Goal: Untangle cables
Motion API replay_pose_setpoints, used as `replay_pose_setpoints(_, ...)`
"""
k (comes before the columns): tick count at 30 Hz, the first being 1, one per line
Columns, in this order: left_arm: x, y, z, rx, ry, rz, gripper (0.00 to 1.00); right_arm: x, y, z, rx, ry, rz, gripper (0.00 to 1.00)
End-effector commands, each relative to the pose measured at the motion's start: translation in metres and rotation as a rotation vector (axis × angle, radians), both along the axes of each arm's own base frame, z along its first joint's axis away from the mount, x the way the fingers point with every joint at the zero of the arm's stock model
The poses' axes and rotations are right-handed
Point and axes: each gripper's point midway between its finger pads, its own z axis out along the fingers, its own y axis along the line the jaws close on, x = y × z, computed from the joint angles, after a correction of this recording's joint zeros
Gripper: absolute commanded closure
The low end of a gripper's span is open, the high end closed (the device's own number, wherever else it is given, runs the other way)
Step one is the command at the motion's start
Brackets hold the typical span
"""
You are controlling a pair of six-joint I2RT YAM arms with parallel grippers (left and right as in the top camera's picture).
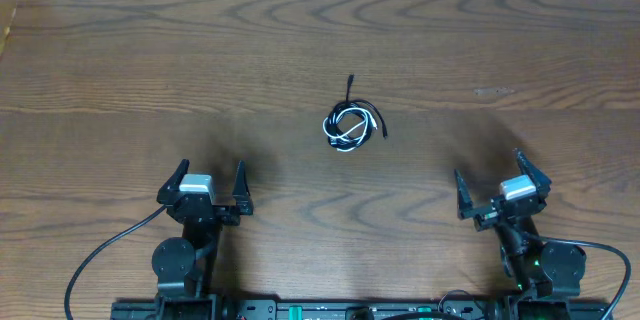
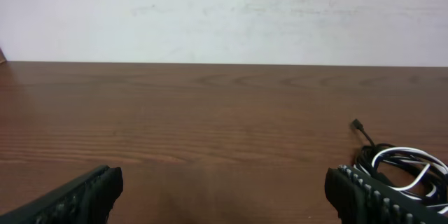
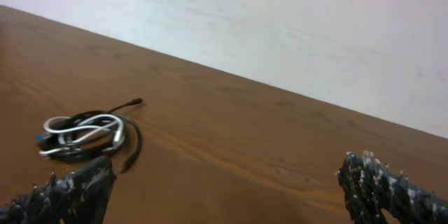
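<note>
Nothing has been grabbed yet, so I'd call this the very start of the job: the cables (image 1: 352,126) sit in one small knotted coil, black and white loops wound through each other, around the middle of the table (image 1: 120,60), a bit toward the far edge. One black plug end (image 1: 350,82) pokes out of the coil toward the far edge.

Both arms are parked near the front edge. The left claw (image 1: 211,165) is spread wide with nothing in it, and so is the right claw (image 1: 487,162). The coil lies well apart from both, out ahead and roughly between them. In the left wrist view the coil (image 2: 399,168) shows up off to the right past the right-hand finger, and in the right wrist view the coil (image 3: 87,134) is off to the left, so neither claw is lined up on it.

My guess for the next move: one arm reaches in and pins or pinches one color, the other takes that loose black end, then they pull apart gently. The loops are thin and flat on the wood, so pinching one strand looks fiddly.
</note>
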Motion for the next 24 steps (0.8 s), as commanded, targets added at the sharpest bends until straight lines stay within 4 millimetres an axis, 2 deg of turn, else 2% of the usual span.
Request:
replay_pose_setpoints(1,-0.001,-0.001,-0.016,0.011,0.05,-0.01,0.02,-0.005,0.015,0.004,0.031,-0.005,0.086,0.01)
replay_pose_setpoints(5,-0.001,-0.002,-0.013,0.011,0.045,-0.014,0.02,-0.006,0.014,0.009,0.035,-0.011,0.081,0.01)
replay_pose_setpoints(14,0.0,0.0,0.01,0.015,0.051,-0.007,0.02,-0.003,0.014,0.014,0.025,0.011,0.079,0.01)
replay_pose_setpoints(24,0.019,0.0,0.05,0.039,0.135,-0.012,0.02,0.013,0.013,0.044,-0.028,0.065,0.081,0.01)
